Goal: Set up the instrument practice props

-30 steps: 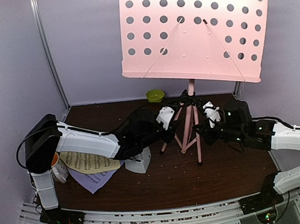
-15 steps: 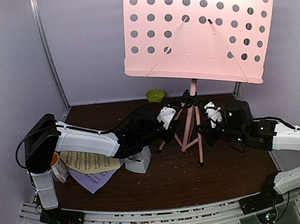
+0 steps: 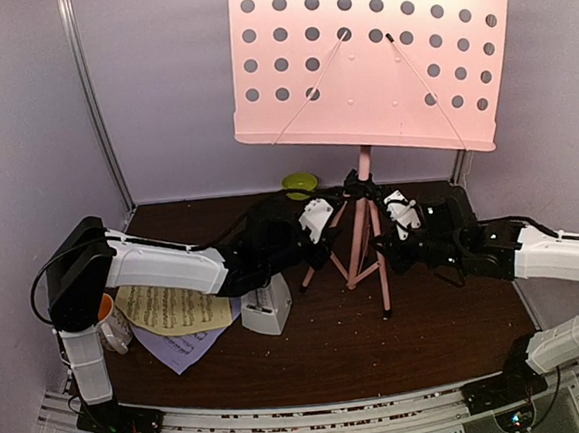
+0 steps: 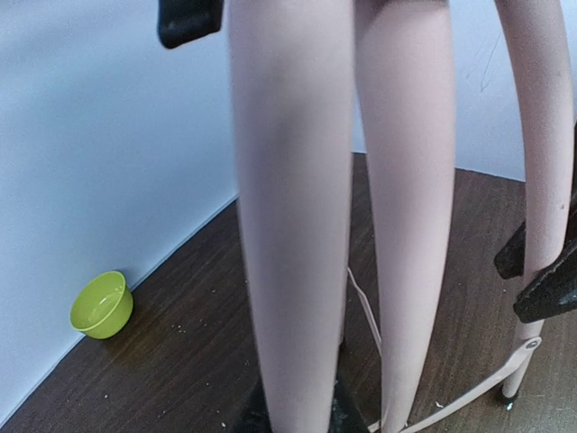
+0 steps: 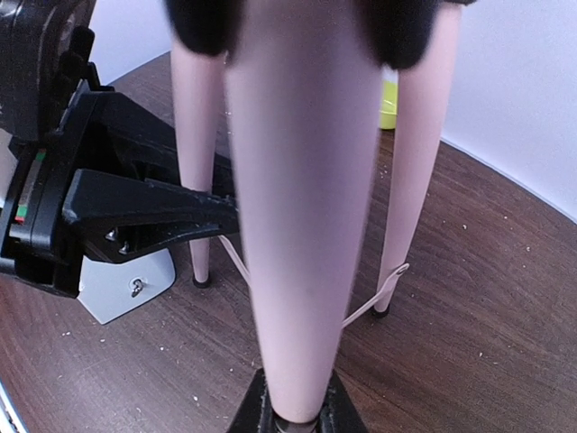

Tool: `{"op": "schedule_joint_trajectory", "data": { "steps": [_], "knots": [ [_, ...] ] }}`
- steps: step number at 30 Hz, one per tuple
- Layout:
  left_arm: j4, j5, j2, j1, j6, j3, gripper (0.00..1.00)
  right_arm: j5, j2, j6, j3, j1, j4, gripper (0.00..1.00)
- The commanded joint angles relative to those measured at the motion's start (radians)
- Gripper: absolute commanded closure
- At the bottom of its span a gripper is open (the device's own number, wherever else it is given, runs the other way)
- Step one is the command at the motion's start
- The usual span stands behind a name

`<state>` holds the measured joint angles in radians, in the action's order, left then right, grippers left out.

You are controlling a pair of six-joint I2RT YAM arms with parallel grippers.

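Note:
The pink music stand stands at the back middle of the table, its perforated desk (image 3: 358, 61) high above the tripod legs (image 3: 357, 246). My left gripper (image 3: 323, 254) is shut on the stand's left leg (image 4: 293, 225), which fills the left wrist view, with the dark jaws hugging it at the bottom edge. My right gripper (image 3: 386, 257) is shut on the front right leg (image 5: 306, 225) in the same way. The pale-grey metronome (image 3: 267, 309) sits beside the left forearm. A yellow sheet (image 3: 172, 311) lies on a lavender sheet (image 3: 179, 347) at the left.
A white mug (image 3: 110, 321) with an orange inside stands at the far left, partly behind the left arm. A small lime-green bowl (image 3: 300, 184) sits against the back wall behind the stand. Thin pink braces (image 5: 374, 298) link the tripod legs low down.
The stand has swayed right, then shifted left and slightly back, with both grippers moving along on its legs. The metronome shows more fully now.

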<state>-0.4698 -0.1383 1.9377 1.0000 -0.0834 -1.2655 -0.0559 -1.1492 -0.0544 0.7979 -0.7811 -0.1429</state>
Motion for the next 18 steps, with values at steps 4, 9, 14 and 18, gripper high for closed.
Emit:
{"op": "schedule_joint_trajectory", "data": {
  "steps": [4,9,14,18],
  "knots": [
    [0.237,-0.159,0.037,-0.112,-0.032,-0.117,0.99,-0.164,-0.021,0.025,0.119,0.060,-0.043,1.00],
    [0.186,-0.091,-0.006,-0.112,-0.012,-0.035,0.85,-0.111,-0.023,0.019,0.106,0.059,-0.033,1.00],
    [0.183,-0.070,-0.014,-0.110,0.017,-0.055,0.65,-0.053,-0.032,0.005,0.086,0.051,0.001,1.00],
    [0.164,-0.079,-0.009,-0.097,0.043,-0.083,0.52,-0.031,-0.043,-0.009,0.070,0.037,0.034,1.00]
  ]
}}
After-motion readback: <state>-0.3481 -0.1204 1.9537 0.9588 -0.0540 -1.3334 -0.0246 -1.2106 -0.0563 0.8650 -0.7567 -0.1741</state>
